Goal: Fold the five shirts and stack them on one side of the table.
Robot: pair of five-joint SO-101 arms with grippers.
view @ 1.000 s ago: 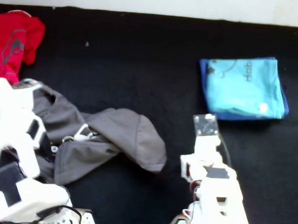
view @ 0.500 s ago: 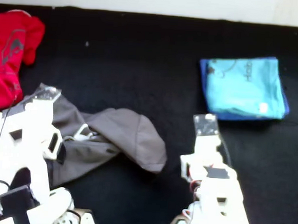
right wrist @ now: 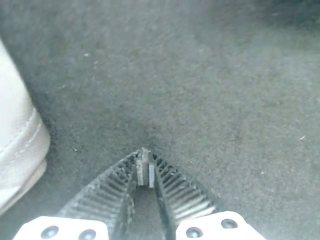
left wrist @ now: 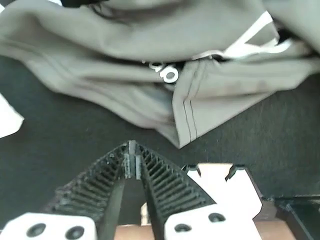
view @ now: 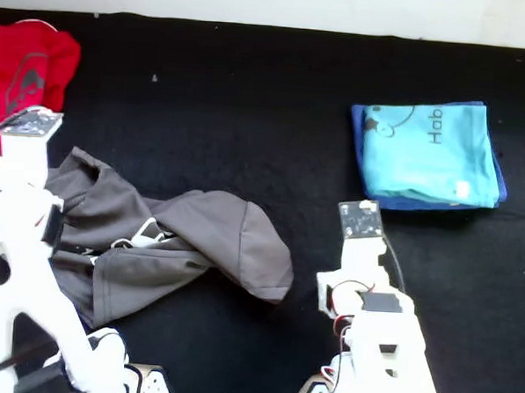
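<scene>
- Left gripper [left wrist: 131,161]: ribbed fingers pressed together tip to tip, nothing between them. It hangs above bare black cloth just short of the grey shirt's hemmed edge, which looks like a stance for picking the next hold.
- Right gripper [right wrist: 145,167]: fingers likewise closed and empty, pointed down at bare table. It is right beside the grey shirt's rounded lobe.
- Grey shirt [view: 176,240]: the piece in hand, by my judgement. It lies crumpled and unfolded at the near left of the table [view: 250,99], with one rounded lobe thrown towards the centre. Its stitched hem and a white neck tape show in the left wrist view [left wrist: 150,55].
- Light-blue shirt [view: 428,152]: folded square at the far right, resting on a dark-blue shirt [view: 502,187] whose edge peeps out below it (evidently the stacking side).
- Red shirt [view: 23,69]: unfolded, heaped at the far left corner, just beyond the grey one.
- Obstruction: the left arm stands over the grey shirt's near-left portion and hides it from the high view. The cloth's bunched folds will likely need spreading before any fold.
- Pale stitched object [right wrist: 15,150]: lies beside the right gripper; it is the grey shirt's rounded lobe.
</scene>
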